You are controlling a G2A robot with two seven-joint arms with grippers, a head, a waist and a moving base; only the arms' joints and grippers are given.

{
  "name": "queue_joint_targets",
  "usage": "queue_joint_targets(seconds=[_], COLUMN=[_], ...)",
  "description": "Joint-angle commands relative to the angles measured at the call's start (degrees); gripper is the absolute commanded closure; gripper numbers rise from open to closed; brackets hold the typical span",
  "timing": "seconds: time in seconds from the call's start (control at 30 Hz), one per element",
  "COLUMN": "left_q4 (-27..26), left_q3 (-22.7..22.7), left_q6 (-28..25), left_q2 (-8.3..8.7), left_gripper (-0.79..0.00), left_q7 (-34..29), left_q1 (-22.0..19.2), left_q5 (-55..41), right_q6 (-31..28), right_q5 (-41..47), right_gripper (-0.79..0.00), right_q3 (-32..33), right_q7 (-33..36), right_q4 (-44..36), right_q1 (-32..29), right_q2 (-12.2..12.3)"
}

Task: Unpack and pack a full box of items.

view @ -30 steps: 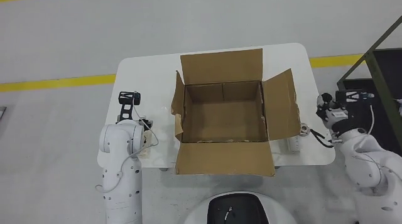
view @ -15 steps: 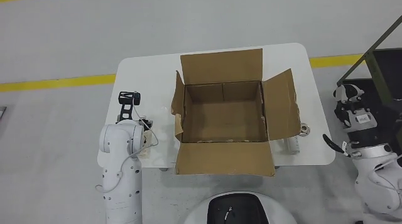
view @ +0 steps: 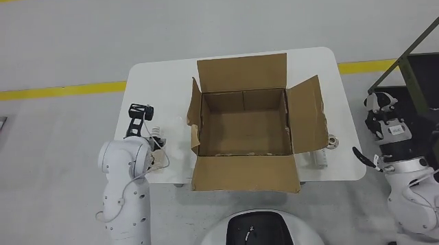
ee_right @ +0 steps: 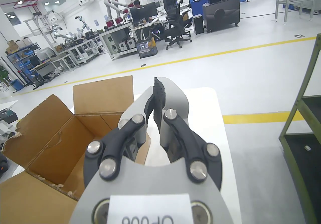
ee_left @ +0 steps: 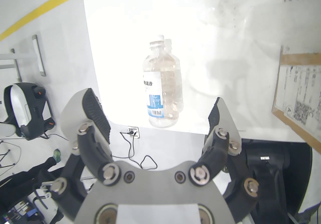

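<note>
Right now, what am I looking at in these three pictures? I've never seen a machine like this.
It is a robot with two arms, each ending in a two-fingered clamp called a gripper. One picture looks down from a camera above the arms and shows a white table with an open cardboard box that looks empty. The other two pictures come from cameras on the wrists. The left gripper is open, with a clear bottle on the table just ahead of it. The right gripper is shut and holds nothing.

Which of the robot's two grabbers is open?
The left gripper: its fingers are spread wide, facing a bottle on the table. The right gripper has its fingers pressed together.
</note>
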Motion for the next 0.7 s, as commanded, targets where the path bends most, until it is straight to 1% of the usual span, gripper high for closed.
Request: queue_joint_targets(seconds=[0.0, 0.1, 0.2, 0.67], left_q4=[0.9, 4.0, 7.1, 22.2], left_q3=[-0.7, -1.1, -0.9, 0.8], left_q6=[-1.2, -2.1, -2.1, 0.4], left_q2=[0.20, 0.43, 0.82, 1.56], left_gripper=[-0.785, -0.785, -0.785, -0.785], left_q7=[-2.7, -4.3, -4.4, -1.8], left_q1=[-0.3, -0.8, -1.7, -7.5], left_q5=[-1.4, -2.5, -2.4, -1.5], right_q6=[0.2, 0.3, 0.4, 1.1], right_q5=[0.1, 0.1, 0.0, 0.1], right_gripper=[0.000, 0.000, 0.000, 0.000], right_q3=[-0.1, -0.5, -0.8, -1.0], right_q7=[0.1, 0.1, 0.2, 1.0], right_q4=[0.1, 0.4, 0.7, 2.1], right_q1=[0.1, 0.4, 0.6, 2.1], right_q2=[0.0, 0.2, 0.3, 0.9])
